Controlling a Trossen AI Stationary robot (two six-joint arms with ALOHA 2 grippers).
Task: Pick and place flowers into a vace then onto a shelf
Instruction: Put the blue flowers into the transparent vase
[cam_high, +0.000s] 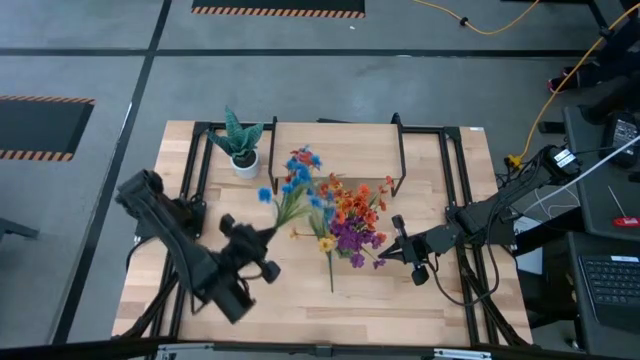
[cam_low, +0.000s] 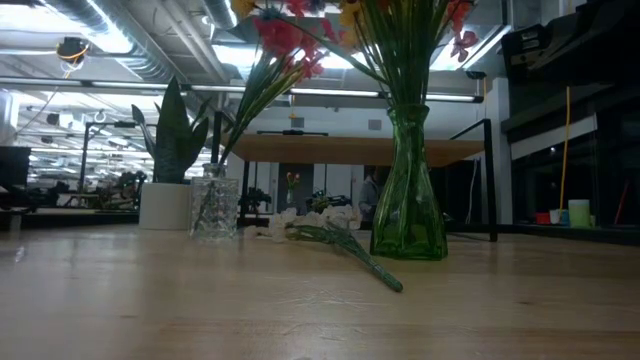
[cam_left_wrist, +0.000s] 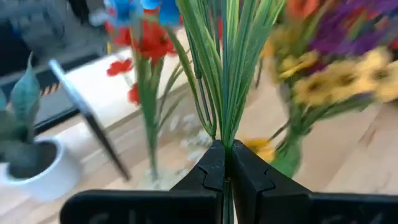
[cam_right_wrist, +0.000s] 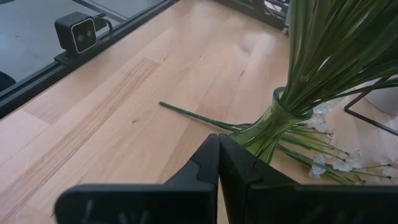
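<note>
Looks like we're mid flower-loading: the left gripper (cam_left_wrist: 225, 163) is clamped on a bunch of green stems (cam_left_wrist: 224, 74), hanging above mid-desk (cam_high: 430, 300) near the clear vase (cam_low: 214, 207). Next it needs lining up over a vase mouth. Right gripper (cam_right_wrist: 217, 158) is closed and empty beside the green vase (cam_right_wrist: 273, 127); white flowers (cam_low: 320, 225) lie on the desk in front of the shelf (cam_low: 350, 150).
</note>
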